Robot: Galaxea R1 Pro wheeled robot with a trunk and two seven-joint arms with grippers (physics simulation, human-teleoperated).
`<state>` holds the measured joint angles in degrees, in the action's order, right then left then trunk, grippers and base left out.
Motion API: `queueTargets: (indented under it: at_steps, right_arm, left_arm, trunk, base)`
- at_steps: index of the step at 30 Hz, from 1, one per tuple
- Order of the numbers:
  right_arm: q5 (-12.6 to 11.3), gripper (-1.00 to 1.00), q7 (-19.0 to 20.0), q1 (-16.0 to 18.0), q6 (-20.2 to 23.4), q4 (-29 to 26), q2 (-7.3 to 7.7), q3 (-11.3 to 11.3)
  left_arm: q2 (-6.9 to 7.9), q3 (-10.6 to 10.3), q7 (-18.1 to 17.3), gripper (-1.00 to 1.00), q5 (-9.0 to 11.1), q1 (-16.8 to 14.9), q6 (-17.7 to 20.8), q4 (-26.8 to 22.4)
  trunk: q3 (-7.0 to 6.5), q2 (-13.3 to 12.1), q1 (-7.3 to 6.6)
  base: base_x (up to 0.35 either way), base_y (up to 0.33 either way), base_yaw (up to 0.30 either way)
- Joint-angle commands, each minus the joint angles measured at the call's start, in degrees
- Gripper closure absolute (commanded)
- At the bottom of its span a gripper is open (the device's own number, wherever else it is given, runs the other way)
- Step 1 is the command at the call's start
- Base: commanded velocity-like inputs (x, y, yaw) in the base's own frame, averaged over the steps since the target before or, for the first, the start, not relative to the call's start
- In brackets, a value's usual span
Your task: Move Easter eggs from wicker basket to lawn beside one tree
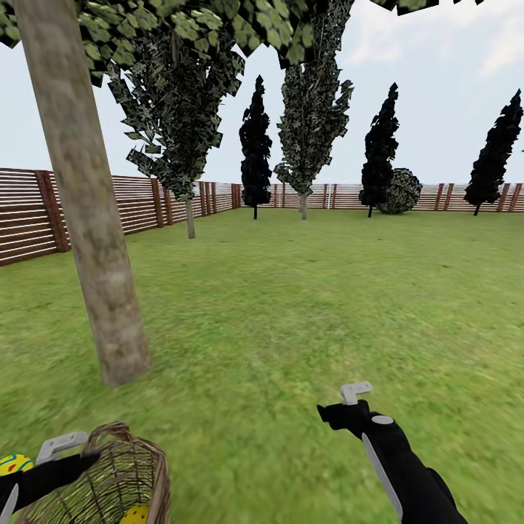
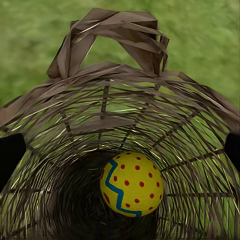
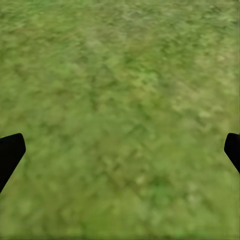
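One egg point(image 2: 132, 184) sits down at the bottom of the wicker basket point(image 2: 60, 130), yellow with red dots and a blue zigzag band, seen straight down the basket's mouth from the left wrist camera. In the head view the basket point(image 1: 120, 477) is at the bottom left on the lawn point(image 1: 306, 306), tipped a bit, with its little loop handle up at the rim. A sliver of yellow shows low inside it there, probably the same egg. Another egg point(image 1: 14, 463) pokes in at the far left edge, just beside the left arm, outside the basket; can't tell if it's being held or lying on the grass.

Left gripper point(image 1: 64, 445) is right at the basket's rim. Its fingers look spread wide, dark tips at both edges of the wrist view, nothing between them but the basket opening. Right gripper point(image 1: 348, 409) hangs over bare grass well apart from the basket, fingers wide open and empty.

The pale-trunked tree point(image 1: 87, 218) stands just beyond the basket. Further back: dark cone trees point(image 1: 255, 145), a round bush point(image 1: 400, 191), and the slatted fence point(image 1: 29, 218).
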<state>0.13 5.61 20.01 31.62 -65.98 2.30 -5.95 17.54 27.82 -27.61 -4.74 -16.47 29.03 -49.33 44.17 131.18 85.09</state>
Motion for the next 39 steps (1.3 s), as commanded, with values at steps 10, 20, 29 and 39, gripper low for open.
queueTargets:
  at_steps: [10,20,29,39]
  right_arm:
    - [0.05,-1.00,0.10,0.03,0.20,-0.06,0.00,-0.03]
    - [0.05,-1.00,0.10,0.03,0.20,-0.05,-0.09,-0.07]
    - [0.05,-1.00,0.10,0.03,0.20,-0.13,-0.10,-0.05]
    - [0.05,-1.00,0.10,0.03,0.20,-0.56,-0.10,-0.03]
  left_arm:
    - [-0.51,-0.12,-0.42,-1.00,-1.09,-0.05,0.16,-0.03]
    - [-0.58,0.10,-0.27,-1.00,-1.15,-0.05,0.16,-0.06]
    - [-0.83,-0.26,0.51,-1.00,-1.15,-0.05,0.24,1.37]
    - [-1.37,-0.31,3.68,-1.00,-1.15,-0.05,0.21,1.95]
  trunk:
    - [0.07,0.03,-0.01]
    - [0.07,0.03,-0.01]
    - [0.96,2.04,1.09]
    - [2.76,6.05,3.28]
  base:
    - [0.000,0.000,0.000]
    - [0.000,0.000,0.000]
    - [0.000,0.000,0.000]
    - [0.000,0.000,0.000]
